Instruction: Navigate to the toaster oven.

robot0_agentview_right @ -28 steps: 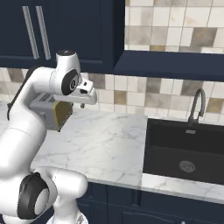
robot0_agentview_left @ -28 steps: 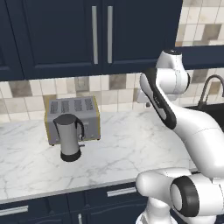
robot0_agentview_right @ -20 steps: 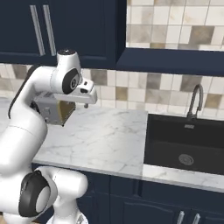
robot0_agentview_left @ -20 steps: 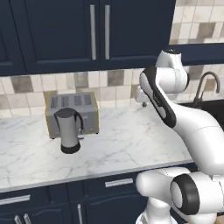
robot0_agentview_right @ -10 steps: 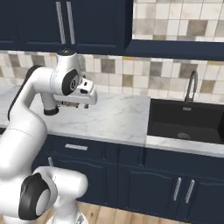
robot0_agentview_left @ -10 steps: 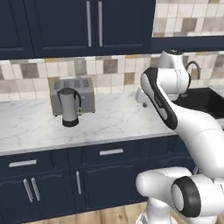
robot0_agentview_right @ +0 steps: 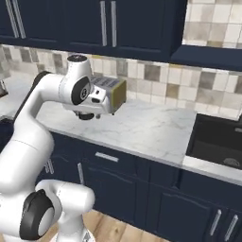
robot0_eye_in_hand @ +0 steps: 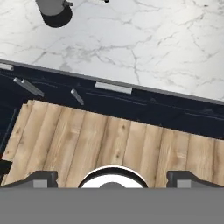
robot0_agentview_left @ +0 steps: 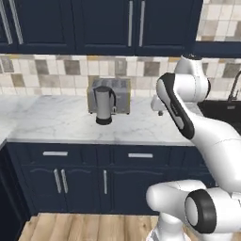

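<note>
The dark red toaster oven is out of view. My gripper [robot0_eye_in_hand: 112, 178] hangs high above the wooden floor [robot0_eye_in_hand: 109, 144] in front of the counter, and its fingertips [robot0_eye_in_hand: 41, 177] stand wide apart with nothing between them. In the left base view the hand [robot0_agentview_left: 156, 104] sits beside my upper arm, against the marble counter's [robot0_agentview_left: 56, 122] back part. In the right base view the hand [robot0_agentview_right: 100, 101] partly covers the toaster behind it.
A silver toaster [robot0_agentview_left: 113, 93] with yellow sides [robot0_agentview_right: 118, 97] stands against the tiled wall, with a grey kettle [robot0_agentview_left: 103, 106] in front of it. A black sink [robot0_agentview_right: 220, 142] lies to the right. Navy lower cabinets [robot0_agentview_left: 84, 179] run below the counter.
Both base views have pulled back from the counter and shifted, so the camera moved; cabinet fronts and floor now show. The arm keeps the same pose.
</note>
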